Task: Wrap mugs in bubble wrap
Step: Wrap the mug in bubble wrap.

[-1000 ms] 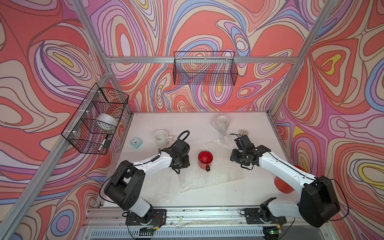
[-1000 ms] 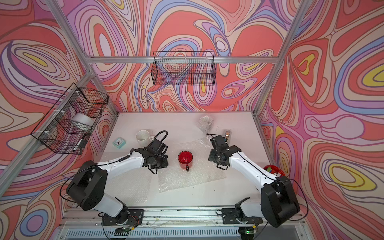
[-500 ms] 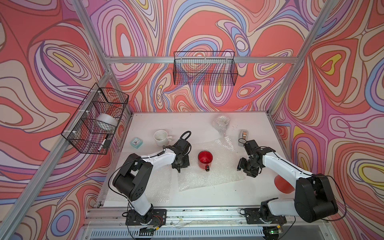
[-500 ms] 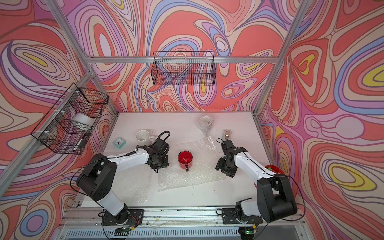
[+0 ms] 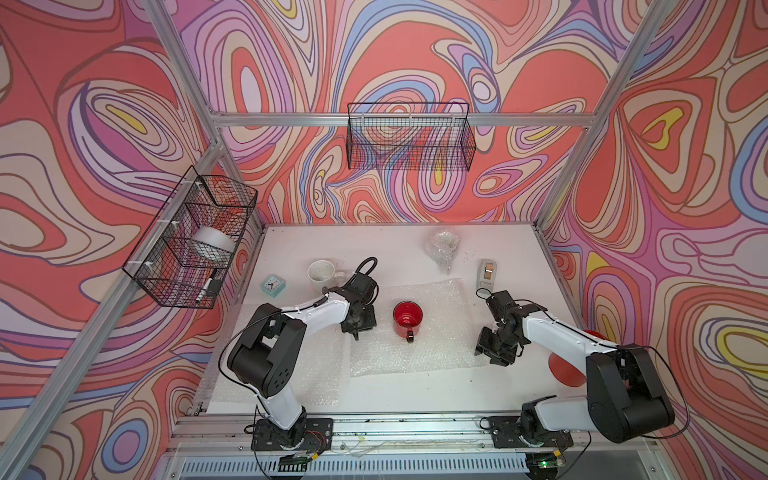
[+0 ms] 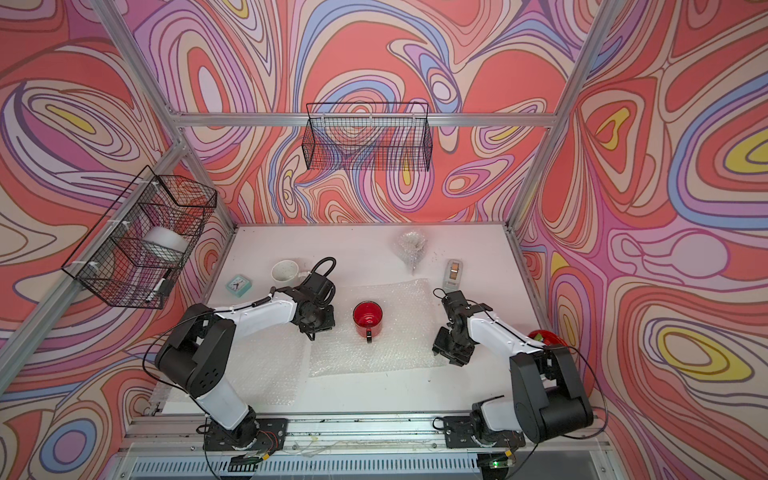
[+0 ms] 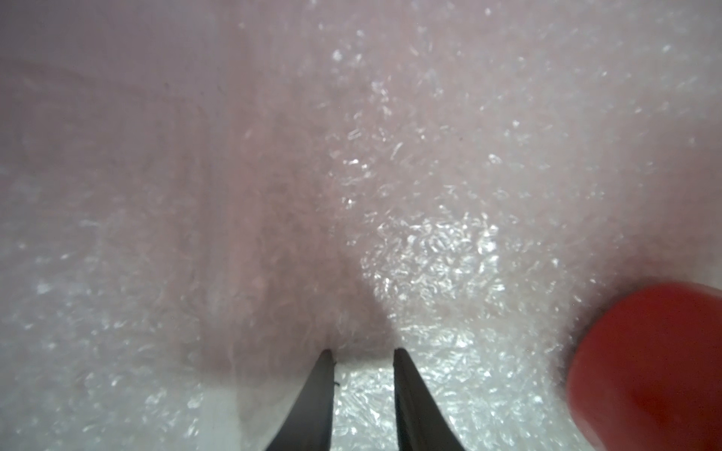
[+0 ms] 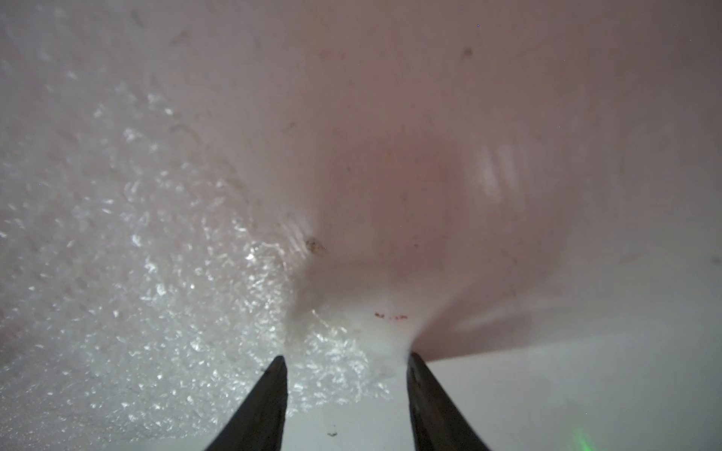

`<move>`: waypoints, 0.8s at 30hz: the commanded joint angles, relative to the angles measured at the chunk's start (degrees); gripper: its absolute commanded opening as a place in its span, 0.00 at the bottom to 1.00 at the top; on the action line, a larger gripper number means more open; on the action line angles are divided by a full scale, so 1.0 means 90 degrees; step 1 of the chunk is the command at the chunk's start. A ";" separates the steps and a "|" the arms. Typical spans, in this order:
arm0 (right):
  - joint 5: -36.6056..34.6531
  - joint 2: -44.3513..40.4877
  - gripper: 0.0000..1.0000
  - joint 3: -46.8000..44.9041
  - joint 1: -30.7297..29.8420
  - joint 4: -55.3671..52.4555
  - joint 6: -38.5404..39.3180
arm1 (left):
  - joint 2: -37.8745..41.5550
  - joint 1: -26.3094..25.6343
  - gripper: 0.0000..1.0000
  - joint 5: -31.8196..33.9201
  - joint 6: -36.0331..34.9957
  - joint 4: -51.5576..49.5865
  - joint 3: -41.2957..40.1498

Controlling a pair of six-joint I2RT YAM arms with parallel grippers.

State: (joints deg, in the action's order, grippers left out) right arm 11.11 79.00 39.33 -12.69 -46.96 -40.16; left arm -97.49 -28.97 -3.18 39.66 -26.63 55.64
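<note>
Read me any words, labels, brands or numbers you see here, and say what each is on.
No text is readable in any view.
The mint-green clock: dial marks too small to read.
The grey tape dispenser: any label too small to tell.

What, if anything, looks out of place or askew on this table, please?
The bubble wrap sheet under the red mug lies slightly askew to the table edges, its far edge rumpled. A red rounded object sits on the table beside the right arm, partly hidden by it; I cannot tell what it is.
</note>
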 commanded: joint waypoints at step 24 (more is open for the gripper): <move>0.1522 -0.0579 0.00 0.0133 -0.0012 0.1381 0.0286 | 0.1371 0.0035 0.61 -0.0113 -0.0116 0.0190 -0.0189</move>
State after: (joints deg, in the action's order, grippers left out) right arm 19.40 77.34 38.72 -12.47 -38.87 -39.35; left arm -88.53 -28.86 -3.66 39.55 -26.20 55.13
